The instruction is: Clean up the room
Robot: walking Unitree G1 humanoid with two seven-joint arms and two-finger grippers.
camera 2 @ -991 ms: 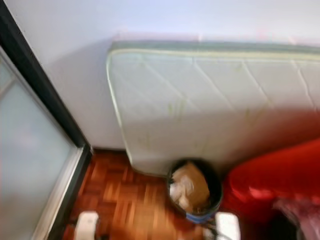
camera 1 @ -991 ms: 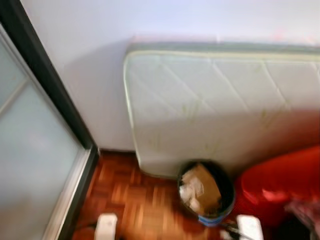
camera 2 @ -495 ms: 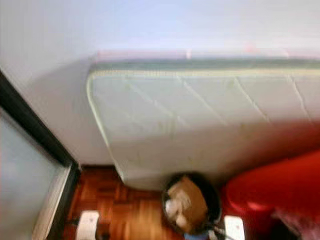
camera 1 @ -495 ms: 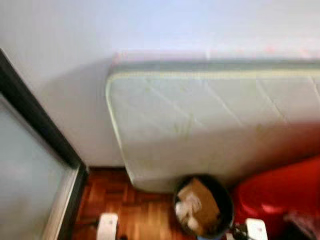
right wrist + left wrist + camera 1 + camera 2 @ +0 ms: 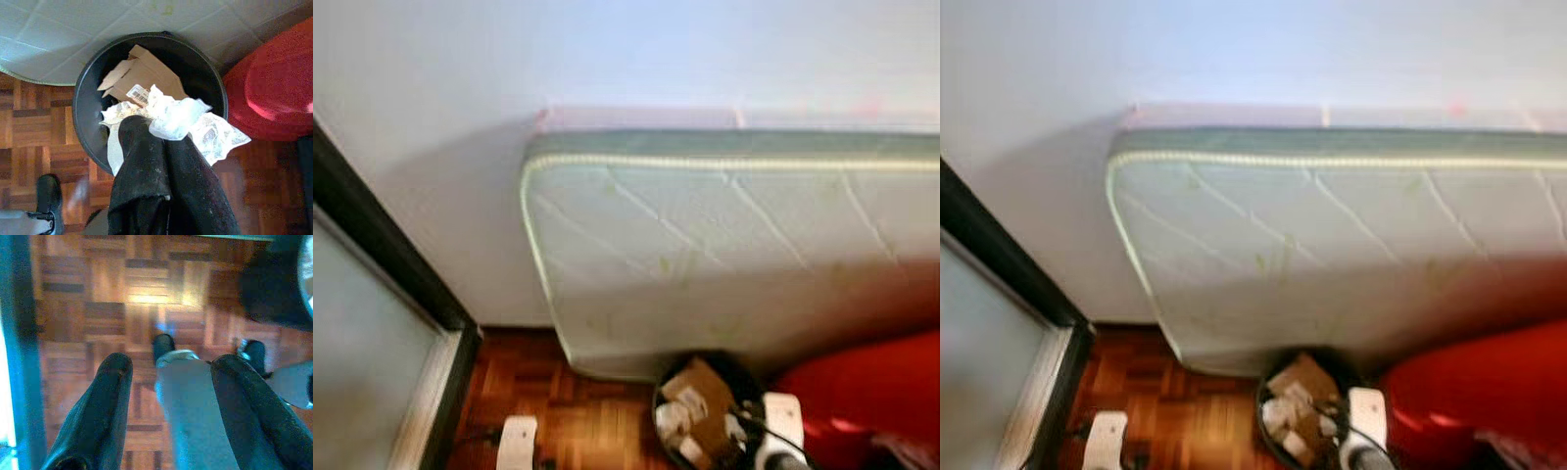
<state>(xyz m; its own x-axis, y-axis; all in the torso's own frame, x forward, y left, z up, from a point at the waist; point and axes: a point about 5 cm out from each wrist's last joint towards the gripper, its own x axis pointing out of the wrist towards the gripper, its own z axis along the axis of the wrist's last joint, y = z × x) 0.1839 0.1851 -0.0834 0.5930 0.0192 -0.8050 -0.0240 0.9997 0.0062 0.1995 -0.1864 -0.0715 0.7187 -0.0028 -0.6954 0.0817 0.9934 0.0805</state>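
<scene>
The right tool [image 5: 161, 132], fingers closed, pinches light, soft crumpled paper [image 5: 178, 115] at the bin's [image 5: 88, 142] 6 o'clock rim; the left tool [image 5: 171, 382] hangs open, empty.

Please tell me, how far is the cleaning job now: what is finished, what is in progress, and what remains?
Already in the black bin: a cardboard box. In hand: the right gripper, held above the bin, is shut on crumpled white paper. Left: opening the fingers so the paper drops in. The left gripper hangs open over the parquet floor.
</scene>
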